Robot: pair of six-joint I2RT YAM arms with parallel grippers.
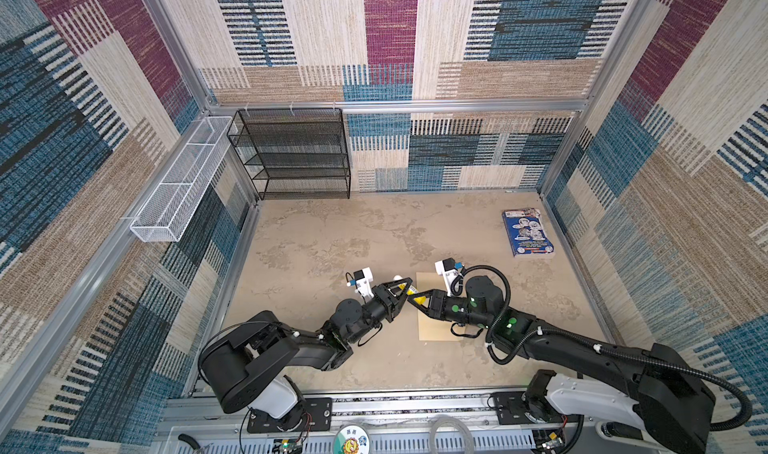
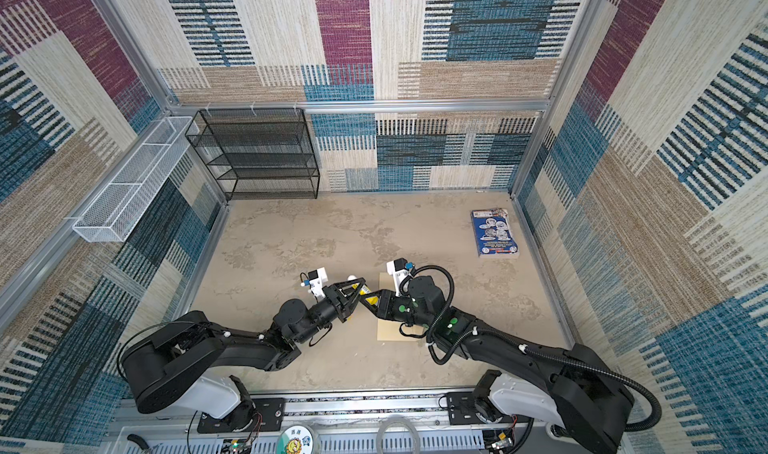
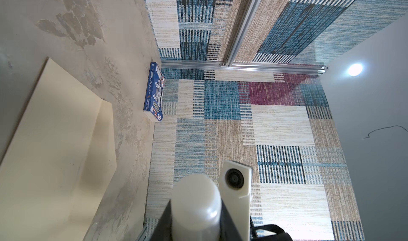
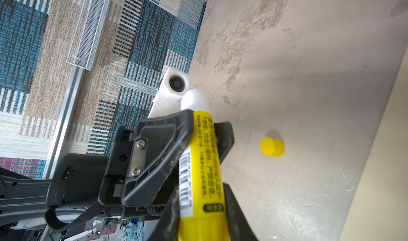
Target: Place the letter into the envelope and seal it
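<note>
Envelope (image 1: 434,327) lies flat on the table (image 1: 332,231). Right gripper (image 4: 202,191) holds a yellow glue stick (image 4: 203,162). Left gripper (image 3: 196,206) is around its white top; its grip cannot be told.

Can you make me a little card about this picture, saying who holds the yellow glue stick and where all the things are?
glue stick: yellow, cap off, white end showing
right tool: shut on the glue stick's yellow body
left tool: around its white end; grip unclear
cap: yellow, on the table, apart from the stick
envelope: tan, flat on the table under the right arm
letter: not in sight
book: blue, far right corner
</note>
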